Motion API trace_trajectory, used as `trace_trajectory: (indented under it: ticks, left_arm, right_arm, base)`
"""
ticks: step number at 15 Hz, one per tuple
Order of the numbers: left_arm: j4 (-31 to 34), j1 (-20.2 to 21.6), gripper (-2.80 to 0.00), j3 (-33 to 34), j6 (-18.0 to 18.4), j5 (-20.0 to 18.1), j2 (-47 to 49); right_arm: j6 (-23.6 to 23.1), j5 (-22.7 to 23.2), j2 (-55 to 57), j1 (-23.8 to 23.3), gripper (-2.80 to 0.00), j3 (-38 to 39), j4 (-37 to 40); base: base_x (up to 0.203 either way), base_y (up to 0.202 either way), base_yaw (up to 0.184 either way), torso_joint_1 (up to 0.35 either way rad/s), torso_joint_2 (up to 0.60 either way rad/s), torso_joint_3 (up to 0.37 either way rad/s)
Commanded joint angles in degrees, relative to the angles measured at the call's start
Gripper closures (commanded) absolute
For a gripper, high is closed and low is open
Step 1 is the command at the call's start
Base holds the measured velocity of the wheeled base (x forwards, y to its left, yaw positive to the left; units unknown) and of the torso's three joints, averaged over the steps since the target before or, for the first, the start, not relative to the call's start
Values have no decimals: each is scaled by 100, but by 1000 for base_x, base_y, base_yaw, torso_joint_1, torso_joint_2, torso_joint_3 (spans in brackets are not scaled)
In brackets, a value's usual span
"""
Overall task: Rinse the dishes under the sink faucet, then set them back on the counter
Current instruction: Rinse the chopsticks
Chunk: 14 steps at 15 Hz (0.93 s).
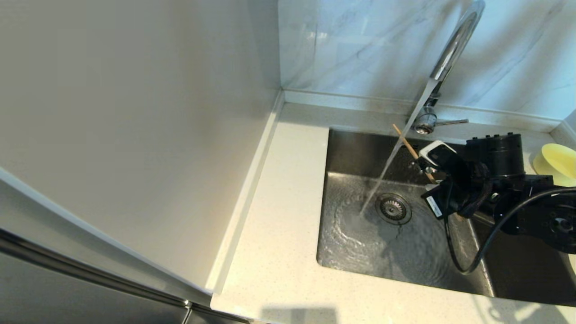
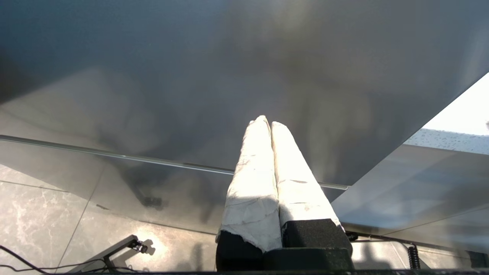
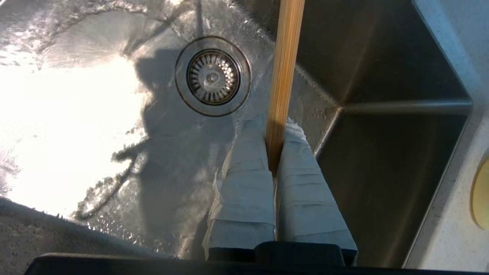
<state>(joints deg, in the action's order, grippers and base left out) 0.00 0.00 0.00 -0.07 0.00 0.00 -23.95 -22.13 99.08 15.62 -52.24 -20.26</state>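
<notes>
— Holding what, exactly, over the sink (image 1: 333, 211)?

— A thin wooden stick (image 3: 283, 76), something like a chopstick. My right gripper (image 3: 276, 126) has its taped fingers (image 3: 244, 183) pressed tight on it, one on each side, and the stick runs out past the tips. In my head view its far end (image 1: 405, 140) points toward eleven o'clock from the wrist, crossing the stream of water (image 1: 387, 171).

— So the faucet (image 1: 443, 67) is running?

— Yes. Water falls from the spout at one o'clock of the basin and lands just beside the drain strainer (image 1: 393, 208), on its nine o'clock side, and ripples spread over the wet floor of the sink.

— Where are the dishes?

— A pale yellow bowl (image 1: 555, 164) sits on the counter (image 1: 279, 234) at three o'clock of the sink, past my right arm. From my right wrist only a sliver of its rim (image 3: 482, 194) shows at the edge. I can't see any other dish.

— And your left gripper (image 2: 267, 124)?

— Parked away from the sink, its white-wrapped fingers (image 2: 254, 172) pressed together with nothing between them, facing a grey panel (image 2: 191, 76) above a tiled floor (image 2: 38, 214).
</notes>
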Motion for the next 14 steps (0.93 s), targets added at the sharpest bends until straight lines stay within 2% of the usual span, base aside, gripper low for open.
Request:
trace_trajectory:
  ticks: [1, 7, 14]
  left_arm:
    - [0, 0, 0, 0, -1, 0, 0]
    - [0, 0, 0, 0, -1, 0, 0]
    - [0, 0, 0, 0, 7, 0, 9]
  right_arm:
    - [-13, -23, 77, 3, 0, -67, -21]
    - [-13, -116, 135, 12, 0, -208, -19]
    - [-22, -108, -251, 12, 0, -13, -13]
  base:
    - [0, 0, 0, 0, 0, 0]
    - [0, 0, 0, 0, 0, 0]
    - [0, 0, 0, 0, 0, 0]
